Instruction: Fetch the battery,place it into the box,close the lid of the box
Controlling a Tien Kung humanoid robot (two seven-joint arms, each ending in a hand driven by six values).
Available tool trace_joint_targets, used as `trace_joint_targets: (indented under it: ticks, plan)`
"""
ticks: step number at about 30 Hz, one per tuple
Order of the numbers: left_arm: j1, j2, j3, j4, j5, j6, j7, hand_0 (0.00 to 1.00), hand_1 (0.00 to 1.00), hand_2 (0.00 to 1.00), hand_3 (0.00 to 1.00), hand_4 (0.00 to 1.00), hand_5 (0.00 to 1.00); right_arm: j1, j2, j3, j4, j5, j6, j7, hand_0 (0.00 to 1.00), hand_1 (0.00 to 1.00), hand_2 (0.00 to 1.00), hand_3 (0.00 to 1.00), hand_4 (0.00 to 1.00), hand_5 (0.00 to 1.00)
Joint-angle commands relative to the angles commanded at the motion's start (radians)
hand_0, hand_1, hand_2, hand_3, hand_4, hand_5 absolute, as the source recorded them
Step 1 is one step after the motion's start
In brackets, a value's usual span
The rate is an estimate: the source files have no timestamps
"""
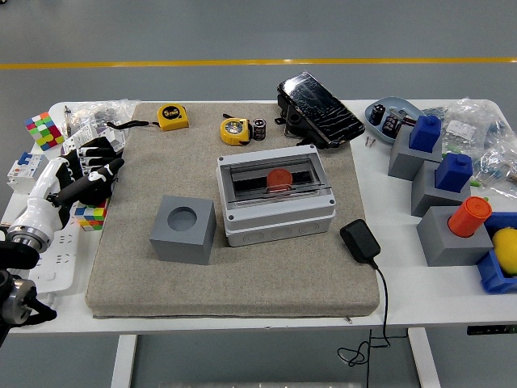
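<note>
A: Battery [259, 128] — small dark cylinder, standing on end by the look of it, near the mat's far edge, just beside the yellow tape measure [234, 130]. Long axis seems vertical; too small to be sure.

B: Hand position?

A: Left hand [85, 174] at the desk's left edge, over the mat's left border, fingers loosely spread, grasping nothing. Battery lies well apart from it, to its right and farther across the desk. Right hand not visible, so left is the only candidate in sight.

B: Box?

A: Grey box [275, 194], hard moulded plastic, mid-mat, nearer than the battery. Clear hinged lid looks down; an orange disc shows through it.

B: Surfaces?

A: Mat [266, 271] is coarse woven fabric, beige. A grey block [183, 229] with a round hole sits between hand and box.
</note>
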Motion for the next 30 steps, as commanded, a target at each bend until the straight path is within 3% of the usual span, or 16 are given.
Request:
trace_joint_targets:
  ticks: [10,17,30]
  plan:
    - [-0.008,0.002,0.010,0.000,0.002,-0.003,0.005,0.502,0.639,0.620,0.619,0.998,0.353,0.002,-0.001,-0.018,0.000,0.025,-0.001,0.008,0.669,0.671,0.685,0.533,0.904,0.485]
    - [-0.007,0.000,0.007,-0.001,0.002,-0.003,0.006,0.501,0.637,0.621,0.619,0.998,0.353,0.010,-0.011,-0.097,0.000,0.106,-0.005,0.032,0.669,0.671,0.685,0.533,0.904,0.485]
    - [-0.027,0.005,0.015,-0.002,-0.004,-0.006,0.010,0.503,0.635,0.621,0.620,0.998,0.353,0.020,-0.011,-0.083,0.000,0.093,0.000,0.029,0.670,0.672,0.685,0.532,0.904,0.485]
